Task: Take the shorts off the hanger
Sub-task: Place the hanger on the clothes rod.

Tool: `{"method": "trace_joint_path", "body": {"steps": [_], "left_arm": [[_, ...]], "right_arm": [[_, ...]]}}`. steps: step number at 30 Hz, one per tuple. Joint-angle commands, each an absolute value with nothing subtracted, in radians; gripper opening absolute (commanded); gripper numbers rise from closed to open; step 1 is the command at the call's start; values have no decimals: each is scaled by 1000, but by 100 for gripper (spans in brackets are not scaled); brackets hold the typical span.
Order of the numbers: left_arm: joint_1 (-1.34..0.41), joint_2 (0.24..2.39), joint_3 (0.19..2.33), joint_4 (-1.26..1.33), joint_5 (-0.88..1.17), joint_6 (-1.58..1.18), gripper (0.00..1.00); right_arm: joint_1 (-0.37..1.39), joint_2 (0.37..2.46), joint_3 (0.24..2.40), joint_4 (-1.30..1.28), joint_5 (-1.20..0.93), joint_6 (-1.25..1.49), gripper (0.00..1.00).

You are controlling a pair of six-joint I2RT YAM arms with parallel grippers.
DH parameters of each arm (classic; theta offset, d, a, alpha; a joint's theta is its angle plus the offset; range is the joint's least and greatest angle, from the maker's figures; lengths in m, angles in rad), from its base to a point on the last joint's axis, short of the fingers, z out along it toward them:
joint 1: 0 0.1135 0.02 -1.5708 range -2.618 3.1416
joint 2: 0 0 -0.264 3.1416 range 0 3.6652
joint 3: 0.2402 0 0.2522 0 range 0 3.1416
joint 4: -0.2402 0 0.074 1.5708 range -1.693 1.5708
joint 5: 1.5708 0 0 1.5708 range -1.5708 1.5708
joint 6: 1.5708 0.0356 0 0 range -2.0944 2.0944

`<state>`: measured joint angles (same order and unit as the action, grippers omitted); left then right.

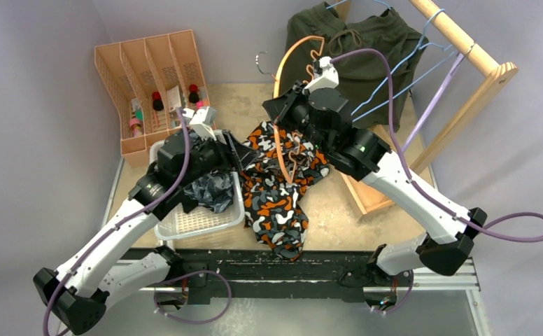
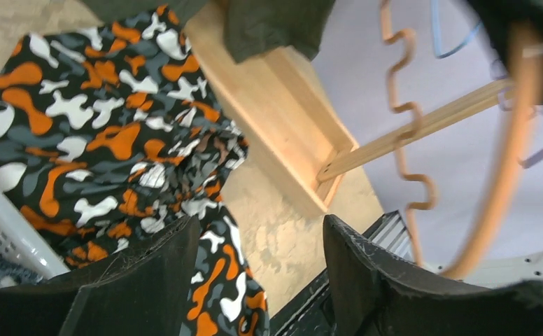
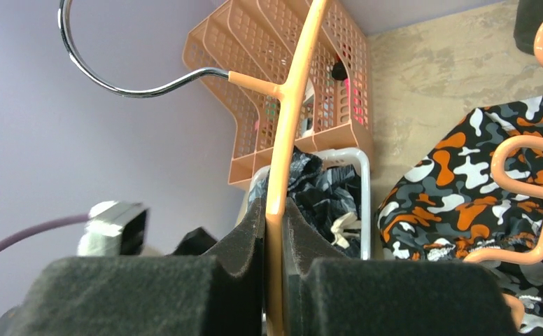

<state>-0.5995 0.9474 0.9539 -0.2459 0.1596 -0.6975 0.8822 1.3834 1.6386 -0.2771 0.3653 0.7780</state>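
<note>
Gripping the arm of an orange plastic hanger, the right gripper has its two padded fingers pressed together on the plastic, as the right wrist view shows; the hanger's chrome hook curves off to the far left. The hanger's wavy lower bar lies over the orange-black-white camouflage shorts, which are spread in a crumpled heap on the table at the centre, one leg trailing toward the near edge. Whether any fabric is still caught on the bar cannot be told. The left gripper sits just left of these shorts with its fingers apart and nothing between them — the patterned cloth shows beyond and beside the left finger. A white mesh basket stands on the left of the table, touching the shorts' left edge, and holds the dark blue-grey camouflage shorts under the left arm. The olive green shorts hang at the far right on a wooden rack, beside bare blue and purple wire hangers. An orange slotted organizer with small bottles stands at the far left.
</note>
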Motion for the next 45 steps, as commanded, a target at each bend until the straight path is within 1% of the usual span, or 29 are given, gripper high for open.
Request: {"method": "trace_joint_path", "body": {"steps": [1, 4, 10, 13, 16, 22, 26, 29, 30, 32, 34, 37, 39, 43, 45], "left_arm": [[-597, 902, 992, -111, 189, -738, 66], [-596, 858, 971, -82, 237, -773, 68], [-597, 751, 918, -90, 293, -813, 72], [-596, 767, 934, -83, 349, -807, 74], [-596, 824, 981, -140, 385, -754, 75], [-596, 870, 981, -181, 285, -642, 74], [-596, 919, 970, -132, 293, -644, 67], [-597, 930, 964, -93, 307, -655, 65], [-596, 935, 961, -70, 329, -666, 62], [-596, 959, 950, -26, 388, -695, 61], [-596, 994, 937, 8, 433, -720, 51], [-597, 1009, 909, 59, 426, -747, 45], [-596, 995, 908, 46, 390, -735, 40], [-596, 957, 902, 9, 284, -704, 26], [-597, 942, 909, -25, 243, -668, 8]], "right_arm": [[881, 1400, 1685, -145, 476, 823, 0], [881, 1413, 1671, -97, 519, 852, 0], [881, 1472, 1688, -71, 524, 906, 0], [880, 1484, 1685, -50, 527, 933, 0], [880, 1494, 1693, -30, 532, 941, 0], [880, 1506, 1716, -30, 511, 959, 0], [881, 1516, 1724, -23, 495, 955, 0], [879, 1520, 1724, -17, 495, 959, 0], [880, 1522, 1724, -15, 495, 963, 0], [880, 1523, 1721, -3, 493, 964, 0], [880, 1523, 1721, 12, 493, 955, 0], [880, 1530, 1726, 13, 497, 955, 0], [880, 1531, 1726, 11, 500, 959, 0], [880, 1524, 1713, 16, 479, 958, 0], [880, 1516, 1705, 38, 443, 925, 0]]}}
